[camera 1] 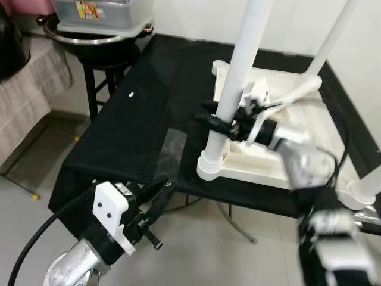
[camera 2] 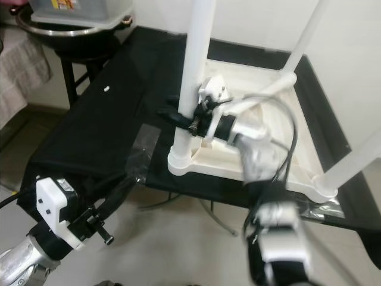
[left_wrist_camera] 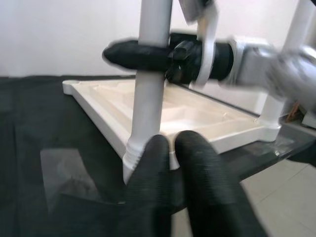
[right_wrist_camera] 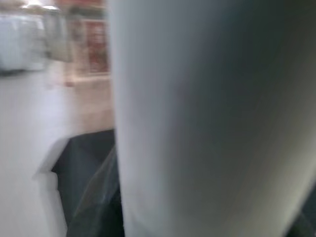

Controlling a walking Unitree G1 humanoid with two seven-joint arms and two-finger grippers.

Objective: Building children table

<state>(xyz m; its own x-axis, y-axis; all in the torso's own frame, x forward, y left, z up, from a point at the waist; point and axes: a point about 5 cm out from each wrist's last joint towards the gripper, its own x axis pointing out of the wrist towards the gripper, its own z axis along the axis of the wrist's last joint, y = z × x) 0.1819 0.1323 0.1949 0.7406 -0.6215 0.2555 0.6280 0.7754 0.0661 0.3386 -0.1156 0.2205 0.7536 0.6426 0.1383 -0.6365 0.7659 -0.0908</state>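
Gripping white table leg [camera 1: 238, 77], right pincer [camera 1: 217, 122], no readable writing

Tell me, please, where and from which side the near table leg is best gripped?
Grip the leg on its straight round shaft, a little above the ribbed collar where it enters the tabletop, coming in level from the side. The right gripper does just this, its jaws shut across the upright tube. Higher up the tube gives more leverage but probably less control.

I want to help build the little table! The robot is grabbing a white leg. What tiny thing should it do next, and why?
Probably twist or press the white leg down into its corner socket. The right pincer is clamped around the leg, which stands upright on the upturned tabletop, so seating it firmly seems next.
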